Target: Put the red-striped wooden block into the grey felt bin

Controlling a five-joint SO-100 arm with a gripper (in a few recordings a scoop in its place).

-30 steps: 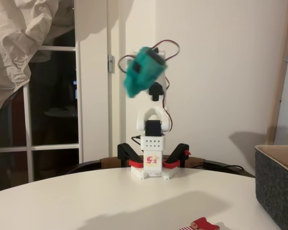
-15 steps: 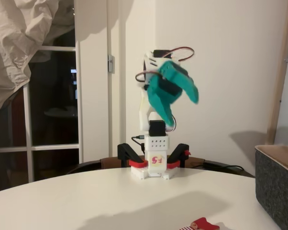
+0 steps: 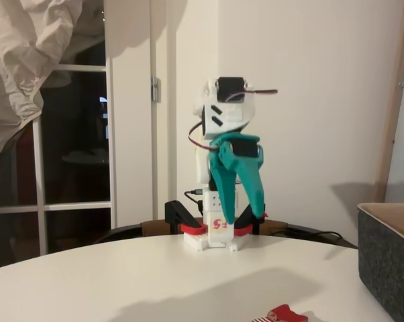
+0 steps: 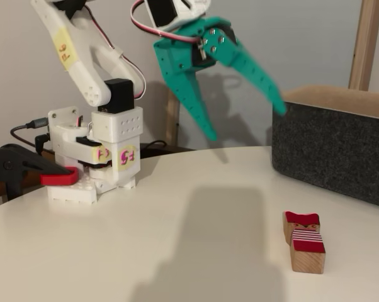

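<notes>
Tan wood with a red-painted end and red-and-white stripes: red-striped wooden block [image 4: 304, 241] lying flat on the white table [image 4: 177, 251], near the front right in a fixed view, untouched and with bare surface all round it; glimpsed only as a red tip at the bottom edge in the other fixed view [image 3: 280, 314]. Just behind and to the right of it, apart from it, the grey felt bin [image 4: 340, 148], dark speckled wall and tan rim, standing upright on the table at the right edge; seen also at the right edge of the other fixed view [image 3: 388, 258]. Well above and to the left of the block, the teal pincer [image 4: 245, 123] hanging in the air with its two long fingers spread wide, gripping nothing, tips pointing down and toward the bin without touching it; seen from the front as well [image 3: 245, 218], hanging before the arm's own base. Between pincer and block, only a soft shadow on the tabletop. Further left, the white arm base [image 4: 95, 157] fixed at the table's rim by a red-and-black clamp [image 4: 32, 173], a black cable trailing behind. Beyond the table, a pale wall, a dark glazed door [image 3: 74, 154] and a crumpled pale sheet [image 3: 27, 60] hanging at the upper left.
</notes>
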